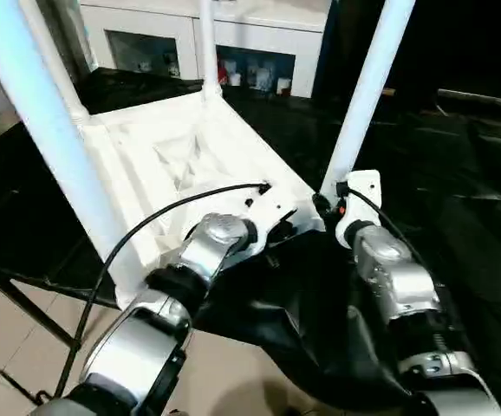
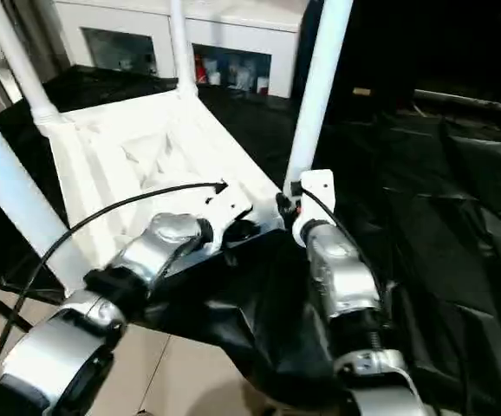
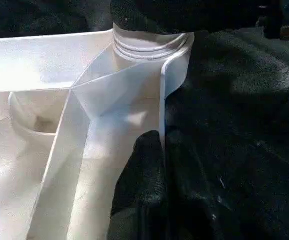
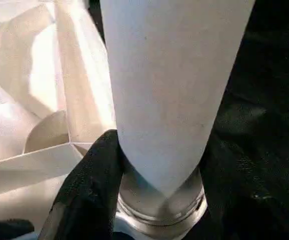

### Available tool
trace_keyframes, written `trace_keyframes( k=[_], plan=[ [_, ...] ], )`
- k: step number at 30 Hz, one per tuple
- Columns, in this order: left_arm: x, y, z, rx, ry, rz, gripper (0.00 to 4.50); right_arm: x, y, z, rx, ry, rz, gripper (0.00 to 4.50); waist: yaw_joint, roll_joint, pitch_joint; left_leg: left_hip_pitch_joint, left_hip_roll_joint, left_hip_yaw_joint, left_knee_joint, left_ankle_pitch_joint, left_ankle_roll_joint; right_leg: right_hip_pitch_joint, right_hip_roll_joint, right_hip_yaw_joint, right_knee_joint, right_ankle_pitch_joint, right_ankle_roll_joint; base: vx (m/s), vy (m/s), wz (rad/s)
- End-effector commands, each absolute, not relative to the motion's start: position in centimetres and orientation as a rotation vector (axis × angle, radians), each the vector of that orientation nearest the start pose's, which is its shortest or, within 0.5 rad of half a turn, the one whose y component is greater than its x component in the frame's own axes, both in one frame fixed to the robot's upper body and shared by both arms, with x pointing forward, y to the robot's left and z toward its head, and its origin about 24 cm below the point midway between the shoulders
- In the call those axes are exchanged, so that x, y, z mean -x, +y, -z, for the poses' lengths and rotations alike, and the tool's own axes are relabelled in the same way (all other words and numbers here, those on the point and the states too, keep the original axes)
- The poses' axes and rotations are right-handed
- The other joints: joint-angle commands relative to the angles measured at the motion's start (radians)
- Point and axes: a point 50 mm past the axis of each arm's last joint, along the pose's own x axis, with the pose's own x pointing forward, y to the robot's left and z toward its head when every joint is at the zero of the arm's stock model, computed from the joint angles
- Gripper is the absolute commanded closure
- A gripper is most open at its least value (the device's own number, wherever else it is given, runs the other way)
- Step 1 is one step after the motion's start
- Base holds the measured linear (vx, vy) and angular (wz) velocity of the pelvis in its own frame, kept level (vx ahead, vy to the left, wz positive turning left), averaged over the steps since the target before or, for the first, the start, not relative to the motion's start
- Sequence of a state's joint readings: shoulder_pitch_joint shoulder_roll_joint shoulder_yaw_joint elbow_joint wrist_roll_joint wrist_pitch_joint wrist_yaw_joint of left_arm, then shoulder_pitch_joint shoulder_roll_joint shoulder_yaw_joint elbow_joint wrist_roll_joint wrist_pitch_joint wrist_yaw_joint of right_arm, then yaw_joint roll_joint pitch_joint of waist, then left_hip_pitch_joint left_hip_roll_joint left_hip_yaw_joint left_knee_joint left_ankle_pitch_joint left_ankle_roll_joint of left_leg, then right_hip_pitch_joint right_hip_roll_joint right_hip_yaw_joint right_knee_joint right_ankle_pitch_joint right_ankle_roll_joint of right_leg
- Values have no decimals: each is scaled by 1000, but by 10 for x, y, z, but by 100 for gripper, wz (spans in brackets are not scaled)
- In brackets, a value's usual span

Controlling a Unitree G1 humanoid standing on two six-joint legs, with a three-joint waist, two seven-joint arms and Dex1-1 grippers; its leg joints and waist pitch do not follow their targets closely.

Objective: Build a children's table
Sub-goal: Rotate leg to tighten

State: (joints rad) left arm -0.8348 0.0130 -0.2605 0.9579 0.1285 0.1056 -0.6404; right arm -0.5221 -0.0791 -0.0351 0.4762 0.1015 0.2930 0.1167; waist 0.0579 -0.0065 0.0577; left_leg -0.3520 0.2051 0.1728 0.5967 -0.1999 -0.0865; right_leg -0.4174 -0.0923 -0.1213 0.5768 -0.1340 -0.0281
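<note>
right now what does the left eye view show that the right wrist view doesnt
Left eye view: all four legs standing in the upturned tabletop, both silver forearms, a white cabinet behind, and the left gripper at the tabletop's near rim.

Right wrist view: the near right leg's base seated in its corner socket, with the right gripper's black fingers clamped around it.

Both: that leg, the ribbed underside and the black sheet.

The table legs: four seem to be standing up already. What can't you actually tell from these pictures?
- Leg tops: cut off by the upper edge in both eye views, e.g. the near-right leg.
- Whether that leg is fully seated in its socket: the right tool, closed around the leg's base, covers part of the joint in the right wrist view.
- Near-left corner of the tabletop: hidden behind the left forearm.
- Shelf items: too small.
</note>
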Motion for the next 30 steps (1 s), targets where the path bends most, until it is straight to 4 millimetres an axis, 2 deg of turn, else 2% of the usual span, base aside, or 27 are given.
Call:
trace_keyframes(
  k=[1,5,8,9,10,11,13,14,15,16,18,19,22,25,27,30],
  plan=[
    [-359,26,-71,-393,272,966,450,-338,-109,-42,-55,312,-283,187,3,-5,-70,-4,11,-1,-68,-151,78,66,-54,47,-76,-336,-136,0,0,0],
    [-360,32,-71,-396,270,970,450,-341,-116,-54,-41,248,-316,152,3,-7,-68,-3,10,-1,-69,-171,80,67,-55,46,-80,-376,-124,0,0,0],
    [-361,42,-72,-402,265,1001,450,-338,-131,-66,26,218,-438,133,5,-10,-69,-5,12,-2,-68,-157,95,70,-55,47,-76,-346,-130,0,0,0],
    [-361,42,-72,-402,265,1001,450,-338,-132,-66,27,218,-439,109,6,-11,-69,-7,12,-2,-68,-147,97,73,-53,48,-74,-333,-131,0,0,0],
    [-361,45,-72,-407,262,1012,450,-336,-137,-68,63,219,-469,101,5,-8,-69,-8,13,-1,-68,-142,105,71,-53,49,-70,-311,-140,0,0,0],
    [-360,51,-72,-406,259,1046,450,-332,-148,-71,136,218,-522,97,6,-11,-70,-9,11,-1,-66,-142,109,74,-53,48,-70,-305,-140,0,0,0],
    [-359,54,-73,-413,251,1069,450,-330,-155,-73,164,225,-552,89,9,-11,-68,-8,12,0,-65,-144,117,73,-54,50,-71,-306,-142,0,0,0],
    [-358,56,-73,-417,247,1080,450,-329,-158,-74,174,229,-566,65,7,-10,-69,-9,12,0,-65,-147,117,72,-54,49,-70,-310,-147,0,0,0],
    [-356,59,-73,-404,248,1116,450,-327,-165,-77,195,237,-602,59,7,-8,-67,-8,13,0,-65,-152,115,72,-53,48,-73,-318,-150,0,0,0],
    [-356,61,-73,-401,245,1133,450,-325,-167,-78,202,242,-619,59,9,-2,-68,-6,14,-1,-65,-153,115,72,-54,49,-72,-315,-153,0,0,0],
    [-351,64,-75,-395,223,1201,450,-322,-172,-81,214,253,-664,54,11,-4,-68,-5,17,-1,-66,-153,116,72,-54,51,-70,-300,-164,0,0,0],
    [-345,67,-75,-397,212,1278,450,-318,-178,-85,224,265,-707,54,12,0,-69,-5,20,-2,-67,-154,114,72,-55,51,-67,-284,-177,0,0,0],
    [-340,72,-76,-400,212,1351,450,-314,-181,-88,229,285,-760,54,14,3,-70,-2,23,-1,-67,-161,113,69,-56,54,-63,-260,-202,0,0,0],
    [-333,76,-77,-389,214,1421,450,-308,-182,-87,238,316,-834,54,24,5,-68,1,26,-1,-68,-177,100,70,-58,54,-63,-287,-196,0,0,0],
    [-331,79,-77,-389,219,1442,450,-305,-181,-87,232,332,-877,54,32,1,-69,4,26,1,-69,-180,90,67,-58,54,-65,-299,-189,0,0,0],
    [-327,84,-78,-383,227,1471,450,-302,-181,-86,222,345,-910,54,38,1,-70,1,27,0,-70,-172,78,68,-59,55,-62,-298,-183,0,0,0]
  ],
)
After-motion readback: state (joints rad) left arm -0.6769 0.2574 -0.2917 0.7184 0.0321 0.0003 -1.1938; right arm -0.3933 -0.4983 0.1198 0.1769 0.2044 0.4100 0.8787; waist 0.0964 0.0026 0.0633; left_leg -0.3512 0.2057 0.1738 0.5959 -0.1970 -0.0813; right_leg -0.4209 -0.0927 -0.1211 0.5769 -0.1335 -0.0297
